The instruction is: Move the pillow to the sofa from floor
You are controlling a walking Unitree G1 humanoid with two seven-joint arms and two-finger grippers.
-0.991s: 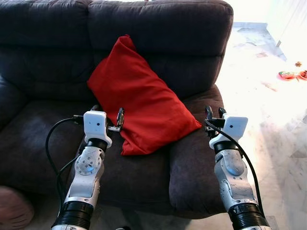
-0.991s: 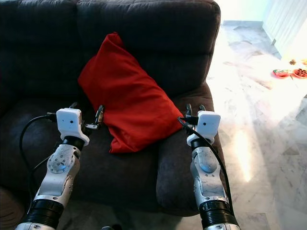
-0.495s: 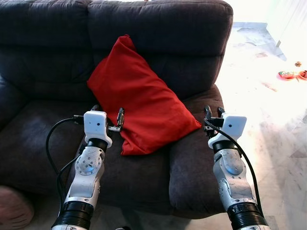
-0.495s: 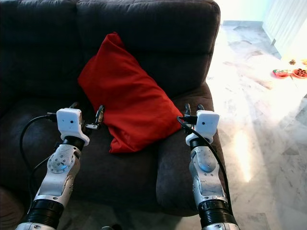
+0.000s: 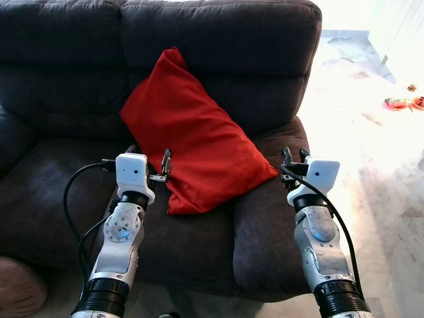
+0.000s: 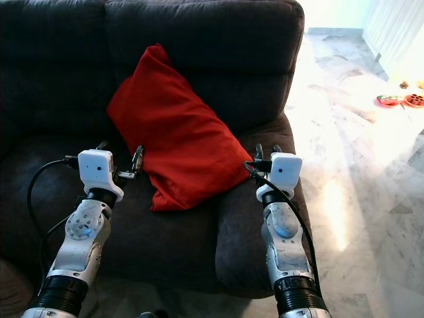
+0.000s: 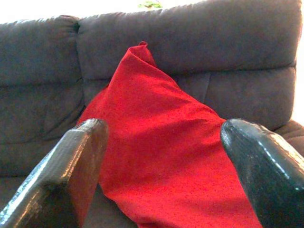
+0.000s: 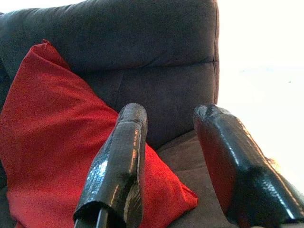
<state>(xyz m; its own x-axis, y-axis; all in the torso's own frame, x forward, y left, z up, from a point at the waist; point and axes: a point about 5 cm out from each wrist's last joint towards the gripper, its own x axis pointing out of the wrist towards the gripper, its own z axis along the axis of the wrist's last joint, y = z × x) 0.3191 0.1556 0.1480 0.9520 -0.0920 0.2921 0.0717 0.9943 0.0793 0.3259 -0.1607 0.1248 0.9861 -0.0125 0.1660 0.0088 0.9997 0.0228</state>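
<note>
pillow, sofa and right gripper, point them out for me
pillow [image 5: 195, 142], left eye view, middle of its red cover
sofa [image 5: 218, 30], left eye view, top of the back cushion
right gripper [image 5: 295, 154], left eye view, between its two black fingertips

Two silver forearms, each with a round joint disc and small screws on the metal shell, ending in a ribbed black collar near the elbow. A white boxy camera housing with one dark lens dot caps each wrist. Black cables loop off both. The left end effector [image 5: 147, 159] and right end effector [image 5: 295, 155] carry long, glossy black fingers.
</note>
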